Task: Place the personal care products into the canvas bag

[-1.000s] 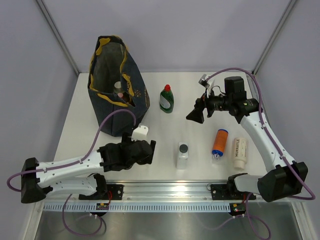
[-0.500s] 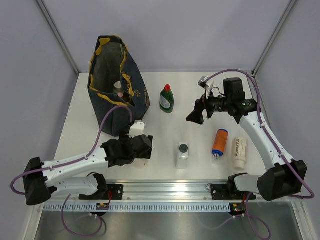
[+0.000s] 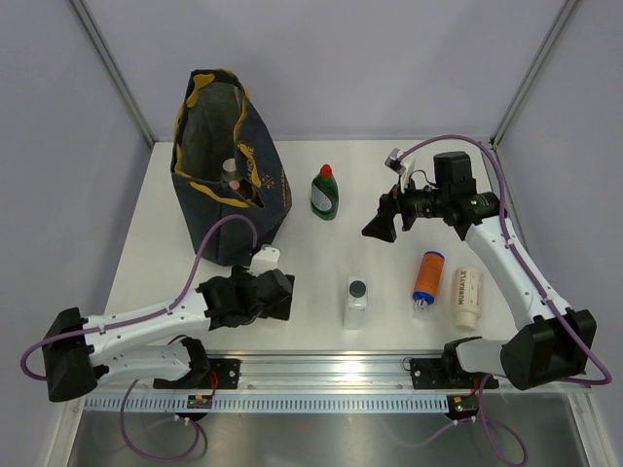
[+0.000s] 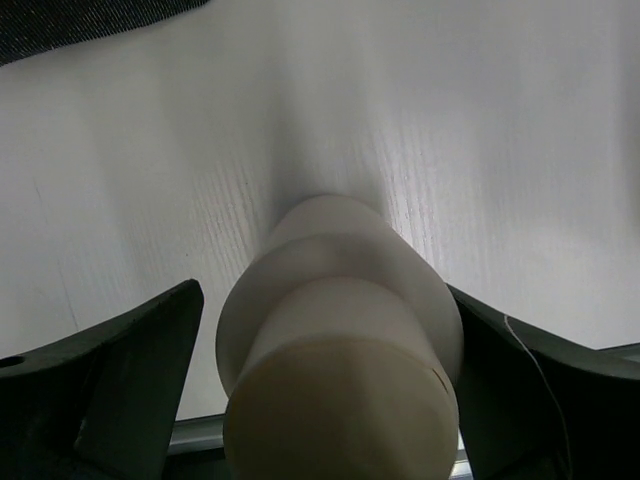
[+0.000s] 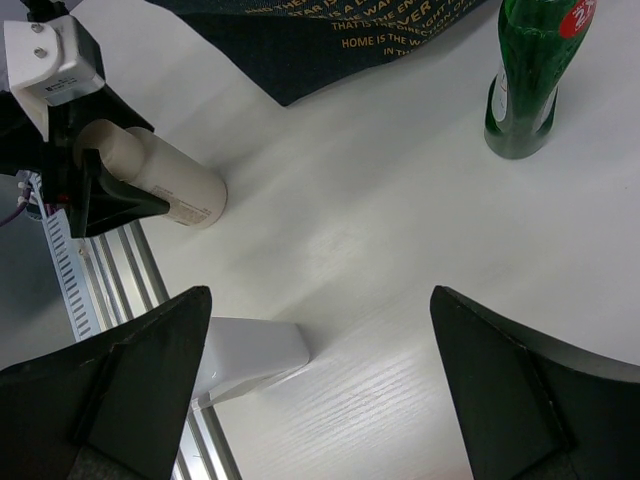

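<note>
Status: task partly done. Canvas bag [image 3: 226, 167] stands upright at the far left of the table [image 3: 321, 255], mouth open; a pale bottle with a pinkish cap [image 3: 231, 174] shows inside it, so at least one product is already in. How many more lie deeper in the bag cannot be told. Five products are outside on the table: green bottle with red cap [image 3: 325, 194] upright just right of the bag, clear bottle with dark cap [image 3: 357, 303] near the front centre, orange bottle with blue cap [image 3: 427, 277] and cream tube [image 3: 466, 297] lying side by side at the right, and a cream-white bottle [image 4: 340, 330] in front of the bag. Left gripper [image 3: 276, 295] straddles that cream-white bottle at its cap end, jaws spread wide, nothing clamped; the right finger looks close to the bottle wall, with a gap on the left. Whether the bottle stands or leans is unclear. Right gripper [image 3: 379, 227] hangs above bare table between the green and orange bottles, released and empty. Judgement: the next step is likely closing on the cream-white bottle.
</note>
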`<state>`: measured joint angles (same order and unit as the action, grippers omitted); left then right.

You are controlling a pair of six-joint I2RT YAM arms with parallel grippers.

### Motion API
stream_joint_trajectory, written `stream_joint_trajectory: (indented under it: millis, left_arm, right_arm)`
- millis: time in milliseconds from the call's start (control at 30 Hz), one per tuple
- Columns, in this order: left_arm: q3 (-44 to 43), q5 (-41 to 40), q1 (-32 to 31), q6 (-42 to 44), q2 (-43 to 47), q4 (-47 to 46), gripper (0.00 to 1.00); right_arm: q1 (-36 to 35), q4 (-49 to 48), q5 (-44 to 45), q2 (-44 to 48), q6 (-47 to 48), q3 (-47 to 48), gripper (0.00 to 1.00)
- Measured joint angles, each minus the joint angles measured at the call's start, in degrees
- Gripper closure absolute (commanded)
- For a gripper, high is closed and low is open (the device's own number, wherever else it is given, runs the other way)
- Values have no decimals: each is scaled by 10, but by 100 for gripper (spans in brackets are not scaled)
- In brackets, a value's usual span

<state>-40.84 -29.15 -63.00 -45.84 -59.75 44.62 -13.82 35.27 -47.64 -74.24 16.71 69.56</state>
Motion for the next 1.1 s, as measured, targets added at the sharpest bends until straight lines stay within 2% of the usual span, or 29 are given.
stream_joint_trajectory:
  millis: [133, 167, 267, 433, 467, 500, 633, 667, 1100]
  left_arm:
    - [0, 4, 0, -9, -27, 0, 7]
    - [-1, 3, -1, -12, -35, 0, 15]
    - [-5, -3, -1, -18, -57, -2, 29]
    - [-16, -17, -1, -17, -77, -15, 31]
    - [-16, -20, -1, -16, -79, -19, 36]
    - [-16, -21, -1, -12, -79, -23, 54]
    - [-12, -21, -1, 8, -78, -44, 94]
    - [-8, -21, -1, 15, -76, -52, 99]
    - [28, 21, -11, 183, 85, -163, 100]
  right_arm:
    - [0, -1, 0, -1, 0, -2, 0]
    - [0, -1, 0, -1, 0, -2, 0]
    - [0, -1, 0, -2, 0, -2, 0]
    - [0, -1, 0, -2, 0, -2, 1]
    - [0, -1, 0, -2, 0, -2, 0]
    - [0, -1, 0, -2, 0, -2, 0]
    - [0, -1, 0, -2, 0, -5, 0]
    - [0, -1, 0, -2, 0, -6, 0]
    - [0, 2, 0, -2, 2, -8, 1]
